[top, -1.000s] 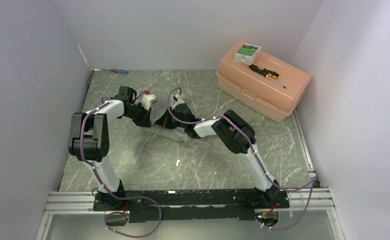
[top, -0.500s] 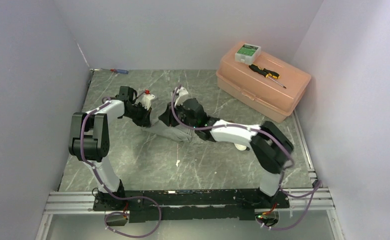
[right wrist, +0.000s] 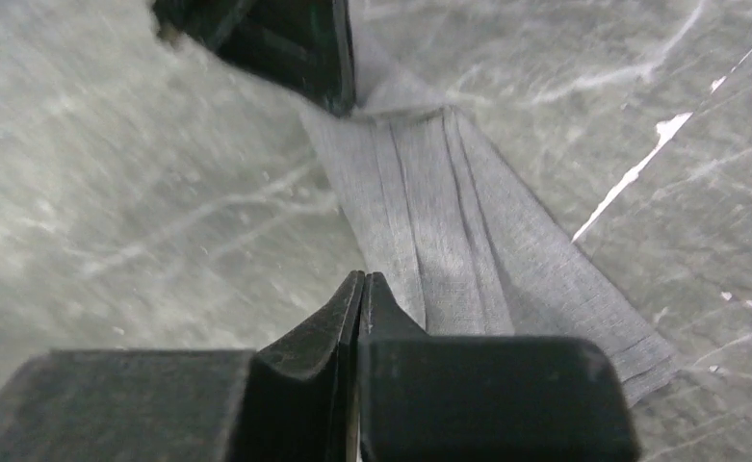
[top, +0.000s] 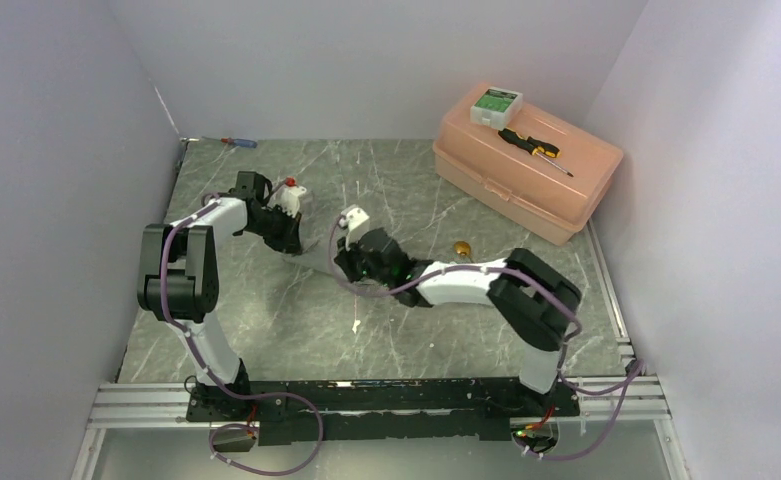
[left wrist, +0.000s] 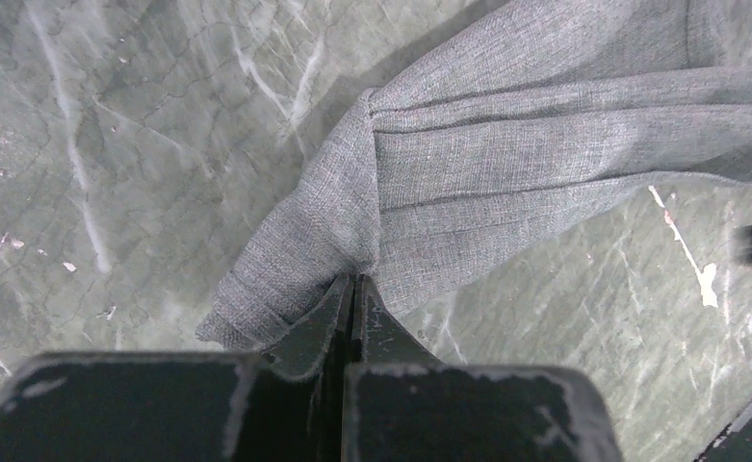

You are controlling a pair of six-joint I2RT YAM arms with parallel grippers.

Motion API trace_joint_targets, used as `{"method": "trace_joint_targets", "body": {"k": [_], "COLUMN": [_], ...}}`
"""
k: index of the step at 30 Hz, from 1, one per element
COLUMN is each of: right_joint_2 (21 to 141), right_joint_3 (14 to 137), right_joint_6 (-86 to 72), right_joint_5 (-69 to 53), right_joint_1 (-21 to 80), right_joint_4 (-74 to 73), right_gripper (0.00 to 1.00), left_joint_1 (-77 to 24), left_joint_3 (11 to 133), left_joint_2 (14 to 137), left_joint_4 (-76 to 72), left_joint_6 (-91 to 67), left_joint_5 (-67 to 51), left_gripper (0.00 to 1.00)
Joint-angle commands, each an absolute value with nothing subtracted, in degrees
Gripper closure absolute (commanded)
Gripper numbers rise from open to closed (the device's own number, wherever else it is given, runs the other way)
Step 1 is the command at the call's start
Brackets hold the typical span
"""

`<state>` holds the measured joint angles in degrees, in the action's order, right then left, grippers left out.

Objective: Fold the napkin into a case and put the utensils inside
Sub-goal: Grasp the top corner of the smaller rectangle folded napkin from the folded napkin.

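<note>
On the left of the grey marbled tabletop [top: 266, 330], your left tool [left wrist: 352, 287] is clamped shut on a bunched corner of the napkin [left wrist: 506, 144], with pleats fanning away from the pinch. Between the two tools the grey cloth lies low over the tabletop, gathered into a narrow pleated strip rather than a flat sheet. Just right of it, your right tool [right wrist: 362, 287] points down at the strip's edge. Its jaws look pressed together on nothing, clear of the cloth. Farther right, well apart from the cloth, the gold-bronze spoon [top: 461, 248] lies on bare tabletop. At the far right sits a pink box [top: 526, 180].

Expect the napkin to be light, limp and quick to crumple. It will probably not hold a crease unless you lay it flat and press it. Take it by corners or a hem, tools apart, and draw it gently taut so the pleats open out before folding. The spoon looks rigid, smooth and low, so it may slip.
</note>
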<state>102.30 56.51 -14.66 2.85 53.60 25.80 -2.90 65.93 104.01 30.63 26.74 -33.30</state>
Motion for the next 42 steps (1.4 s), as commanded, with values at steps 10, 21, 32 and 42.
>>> {"method": "trace_joint_targets", "body": {"k": [10, 21, 32, 42], "right_joint_2": [118.58, 124.70, 129.13, 132.97], "right_joint_3": [68.57, 72.02, 74.23, 78.48], "right_joint_6": [-3.35, -6.23, -7.39, -7.61], "right_joint_5": [8.89, 5.28, 6.28, 10.04], "right_joint_1": [57.57, 57.60, 57.63, 57.49], "right_joint_4": [38.88, 41.24, 43.14, 43.73], "right_gripper": [1.00, 1.00, 1.00, 1.00], "left_joint_1": [-1.48, -1.32, -1.06, 0.48], "left_joint_3": [72.56, 72.57, 72.38, 73.91], "left_joint_2": [106.87, 107.27, 106.32, 105.95], "left_joint_4": [37.25, 36.60, 36.46, 38.72], "left_joint_6": [23.37, 22.21, 21.56, 21.06], "left_joint_5": [-37.53, -38.25, -39.28, -42.46], "left_gripper": [0.97, 0.97, 0.97, 0.97]}}
